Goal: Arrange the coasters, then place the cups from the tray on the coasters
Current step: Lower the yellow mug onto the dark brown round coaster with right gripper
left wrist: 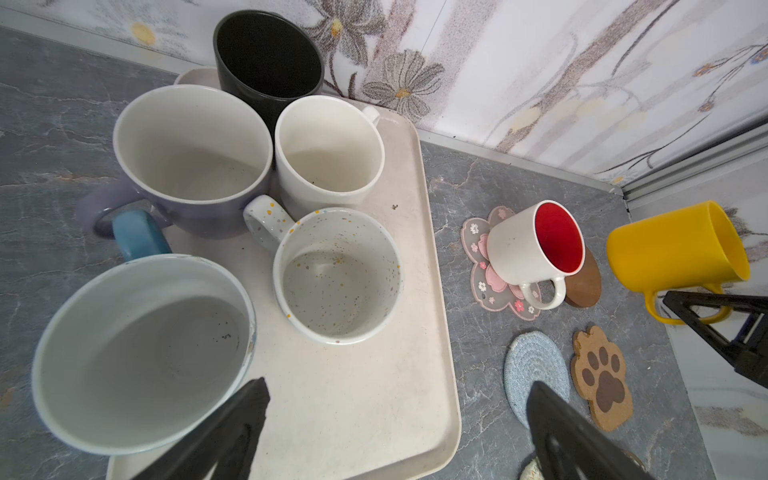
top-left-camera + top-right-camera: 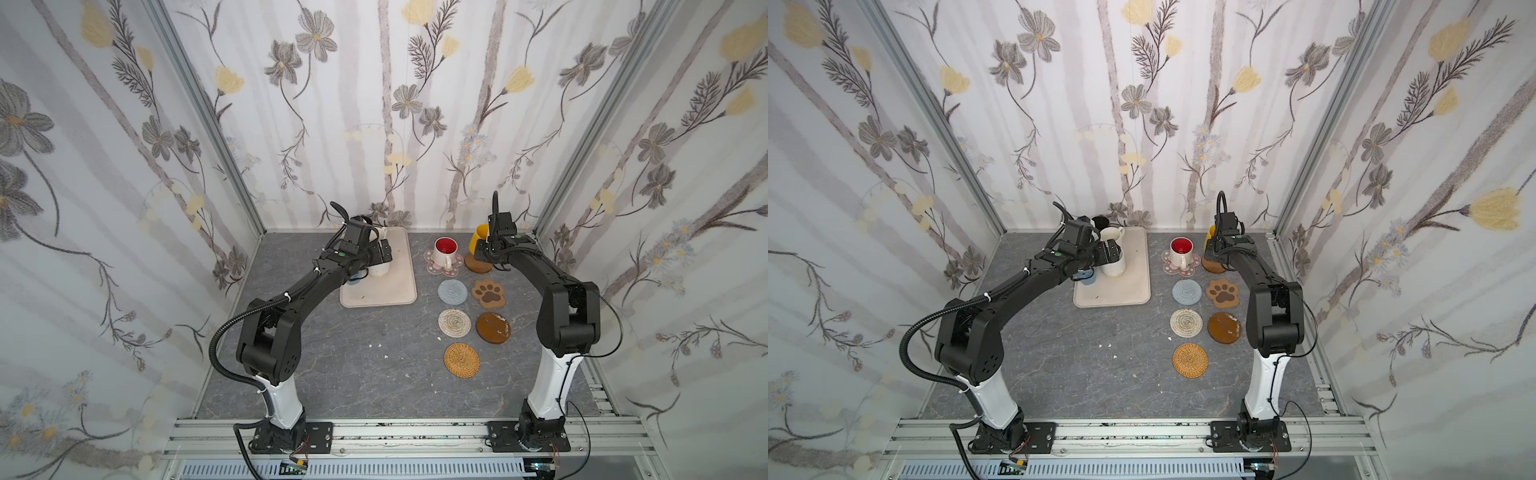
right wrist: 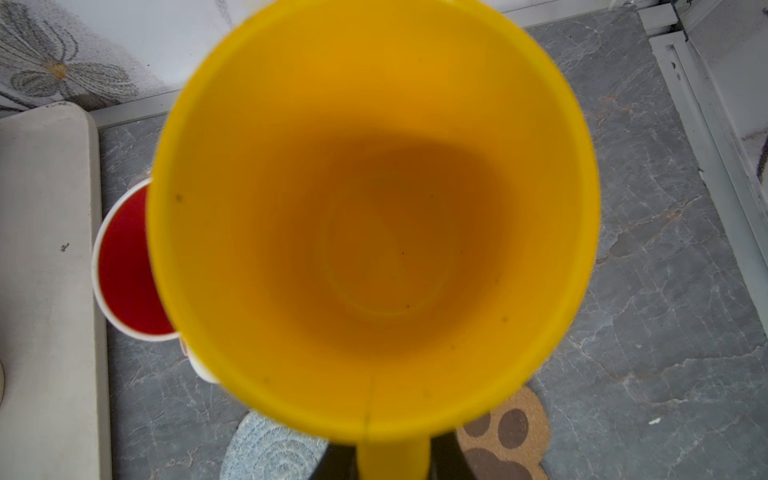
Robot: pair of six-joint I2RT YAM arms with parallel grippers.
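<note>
The yellow mug [image 1: 673,249] was held clamped in the right gripper [image 1: 683,309] near a brown disc coaster [image 2: 478,268], judged due for lowering. The left gripper [image 1: 399,390] gaped empty.

Bright, even light; soft shadows; yellow cup [image 3: 374,216] blurred close; wide-angle edges bend.

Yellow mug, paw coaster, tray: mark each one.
yellow mug [image 1: 669,249], left wrist view, outer wall.
paw coaster [image 2: 490,295], in a top view, central pad print.
tray [image 2: 1130,286], in a top view, bare floor.
</note>
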